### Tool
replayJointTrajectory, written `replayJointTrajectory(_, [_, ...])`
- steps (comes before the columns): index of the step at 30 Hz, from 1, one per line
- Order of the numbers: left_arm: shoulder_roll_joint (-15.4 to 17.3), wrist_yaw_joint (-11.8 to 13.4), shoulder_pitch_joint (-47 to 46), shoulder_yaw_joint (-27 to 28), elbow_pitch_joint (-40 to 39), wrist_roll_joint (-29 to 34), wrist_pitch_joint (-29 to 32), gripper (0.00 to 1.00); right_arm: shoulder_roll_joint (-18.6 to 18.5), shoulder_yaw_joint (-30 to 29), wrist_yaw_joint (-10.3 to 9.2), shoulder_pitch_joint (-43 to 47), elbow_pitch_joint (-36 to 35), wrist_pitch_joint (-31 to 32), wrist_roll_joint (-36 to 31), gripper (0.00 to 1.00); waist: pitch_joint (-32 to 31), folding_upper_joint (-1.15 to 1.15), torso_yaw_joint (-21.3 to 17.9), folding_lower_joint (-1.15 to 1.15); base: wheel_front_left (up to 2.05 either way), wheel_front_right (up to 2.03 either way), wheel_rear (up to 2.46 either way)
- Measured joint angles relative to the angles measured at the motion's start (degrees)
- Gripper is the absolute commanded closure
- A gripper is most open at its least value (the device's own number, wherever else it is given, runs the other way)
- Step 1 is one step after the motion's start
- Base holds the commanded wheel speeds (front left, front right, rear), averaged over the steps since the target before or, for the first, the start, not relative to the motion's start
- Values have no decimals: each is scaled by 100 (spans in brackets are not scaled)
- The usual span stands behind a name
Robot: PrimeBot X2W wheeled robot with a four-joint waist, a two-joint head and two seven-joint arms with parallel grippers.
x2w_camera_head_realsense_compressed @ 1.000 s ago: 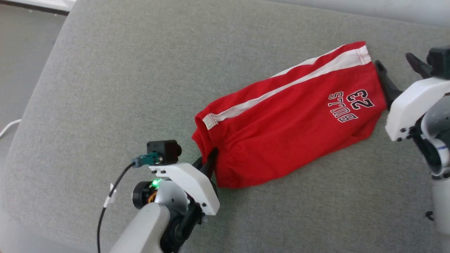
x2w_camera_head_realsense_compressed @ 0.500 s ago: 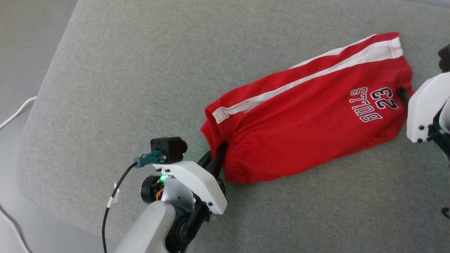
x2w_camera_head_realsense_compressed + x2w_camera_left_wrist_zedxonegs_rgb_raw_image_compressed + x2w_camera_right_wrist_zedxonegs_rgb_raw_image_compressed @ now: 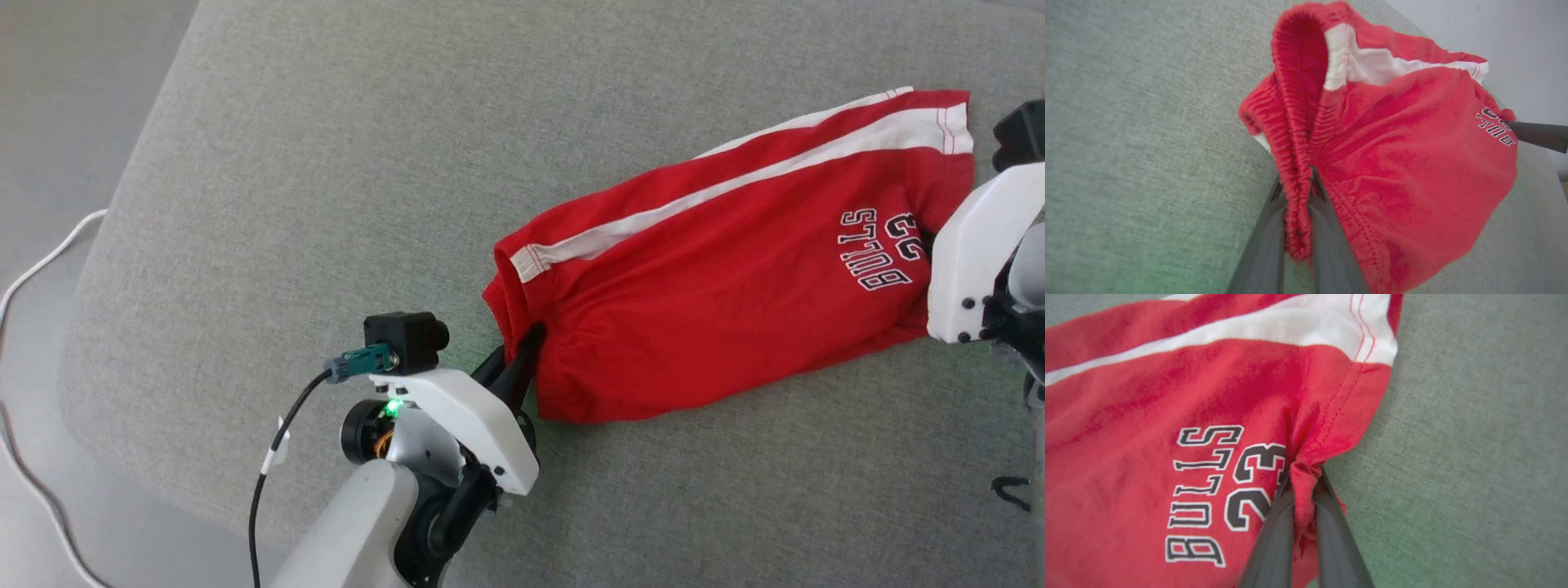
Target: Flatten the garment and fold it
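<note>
1. Nearest the robot, the left gripper (image 3: pixel 1296 179) is pinching a bunched fold of the gathered waistband (image 3: pixel 1290 134), its fingers nearly together.
2. The garment (image 3: pixel 718 294) is lying on the grey padded surface (image 3: pixel 367 163), right of centre in the head view, seemingly doubled leg over leg.
3. It is looking soft, light and limp, so it will likely sag and crease between grips. The stitched edges, elastic and hem, are probably the surest places to hold.
4. Its long axis is running diagonally, with the waistband pointing toward the near left and the leg opening toward the far right. The lettering (image 3: pixel 1216 486) is lying sideways across that leg.
5. Farther out, the right gripper (image 3: pixel 1303 473) is clamping a pucker of the hem (image 3: pixel 1347 400) just beside the "23", its fingers almost touching.
6. Farthest, the white stripe (image 3: pixel 735 184) is running along the garment's far edge.
</note>
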Motion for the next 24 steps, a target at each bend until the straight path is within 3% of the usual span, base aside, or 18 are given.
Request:
replayJointTrajectory(4, [-4, 0, -2, -3, 49, -7, -8, 100, 93, -69, 1, 116, -66, -187, -75, 100, -58, 0, 23, 0, 0, 0, 0])
replayJointTrajectory(14, [66, 5, 23, 97, 135, -18, -201, 100, 453, -237, 2, 279, 296, -1448, -142, 100, -303, 0, -90, 1, 0, 0, 0])
replayJointTrajectory(24, [417, 4, 463, 202, -170, -271, 43, 100, 828, -413, 2, 1034, 192, -2131, 334, 100, -787, 0, -489, 0, 0, 0, 0])
